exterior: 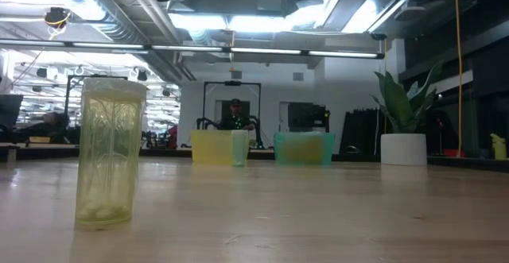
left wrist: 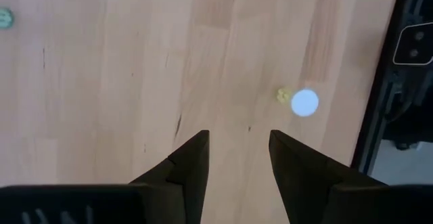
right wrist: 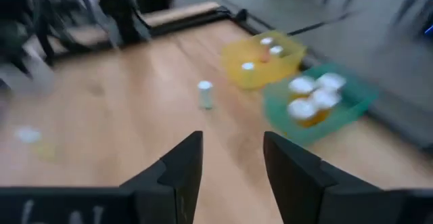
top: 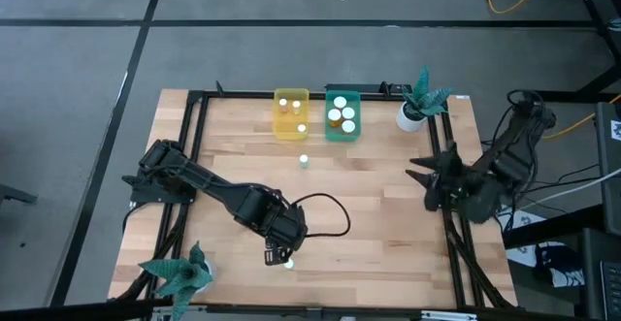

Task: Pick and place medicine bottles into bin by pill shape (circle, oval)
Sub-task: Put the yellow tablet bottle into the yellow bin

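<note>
Wooden table (top: 388,205), framed in black. At the far edge, side by side: yellow bin (top: 291,113) with three bottles, teal bin (top: 342,112) with four wider ones. Left gripper (top: 276,256) well above the table toward the near edge, fingers apart, empty, a white-capped bottle (top: 288,262) below. Right gripper (right wrist: 232,158) moving at the right edge, fingers likewise apart. Lone narrow bottle (top: 304,161) upright mid-table, near the yellow bin.
</note>
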You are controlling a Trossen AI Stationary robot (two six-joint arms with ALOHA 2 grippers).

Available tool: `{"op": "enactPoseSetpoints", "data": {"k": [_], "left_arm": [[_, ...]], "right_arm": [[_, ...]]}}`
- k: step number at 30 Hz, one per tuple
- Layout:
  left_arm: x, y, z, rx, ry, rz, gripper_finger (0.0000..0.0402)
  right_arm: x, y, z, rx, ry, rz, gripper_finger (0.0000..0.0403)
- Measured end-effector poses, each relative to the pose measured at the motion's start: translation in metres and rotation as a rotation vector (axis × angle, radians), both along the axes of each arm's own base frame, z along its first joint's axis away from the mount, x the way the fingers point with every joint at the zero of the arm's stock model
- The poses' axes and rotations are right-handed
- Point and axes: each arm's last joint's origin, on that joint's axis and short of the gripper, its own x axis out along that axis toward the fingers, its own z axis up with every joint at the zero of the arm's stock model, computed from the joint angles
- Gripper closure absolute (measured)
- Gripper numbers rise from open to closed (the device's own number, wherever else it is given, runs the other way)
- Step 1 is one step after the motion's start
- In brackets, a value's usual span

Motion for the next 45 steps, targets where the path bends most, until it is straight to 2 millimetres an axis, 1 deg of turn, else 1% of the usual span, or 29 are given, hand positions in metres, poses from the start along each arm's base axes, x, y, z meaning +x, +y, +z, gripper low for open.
{"op": "enactPoseSetpoints", "data": {"k": [3,6,8,11,13,14,19,23,24,30,34,37,40,45], "left_arm": [[0.001,0.0,0.0,-0.002,-0.006,0.0,0.0255],[0.001,0.0,0.0,-0.004,-0.009,0.001,0.0255],[0.001,-0.001,0.0,-0.007,-0.016,0.001,0.0255],[0.001,-0.001,0.0,-0.006,-0.016,0.001,0.0255],[0.002,-0.001,0.0,-0.007,-0.016,0.003,0.0255],[0.002,-0.001,0.0,-0.009,-0.017,0.008,0.0255],[0.002,-0.001,0.001,-0.018,-0.019,0.036,0.0255],[0.002,-0.001,0.001,-0.022,-0.019,0.051,0.0255],[0.002,-0.001,0.001,-0.023,-0.02,0.052,0.0255],[0.002,-0.001,0.0,-0.031,-0.022,0.076,0.0255],[0.003,-0.002,0.001,-0.037,-0.032,0.079,0.0255],[0.004,-0.002,0.001,-0.043,-0.042,0.078,0.0255],[0.004,-0.003,0.001,-0.043,-0.044,0.078,0.0255],[0.004,-0.003,0.001,-0.04,-0.045,0.075,0.0255]], "right_arm": [[-0.009,-0.011,-0.029,0.165,-0.14,0.017,0.0245],[-0.009,-0.011,-0.056,0.291,-0.266,0.153,0.0245],[-0.007,-0.009,-0.07,0.301,-0.37,0.279,0.0245],[-0.004,-0.009,-0.082,0.27,-0.571,0.471,0.0245],[-0.003,-0.013,-0.088,0.201,-0.652,0.528,0.0245],[-0.001,-0.015,-0.09,0.164,-0.66,0.543,0.0245],[0.008,-0.027,-0.102,0.008,-0.548,0.56,0.0245],[0.014,-0.037,-0.109,-0.057,-0.482,0.69,0.0245],[0.015,-0.04,-0.111,-0.059,-0.471,0.694,0.0245],[0.019,-0.061,-0.131,-0.066,-0.374,0.55,0.0245],[0.02,-0.068,-0.133,-0.08,-0.352,0.537,0.0245],[0.018,-0.074,-0.14,-0.084,-0.275,0.472,0.0245],[0.014,-0.078,-0.147,-0.046,-0.207,0.425,0.0245],[0.01,-0.078,-0.148,-0.066,-0.195,0.437,0.0245]]}}
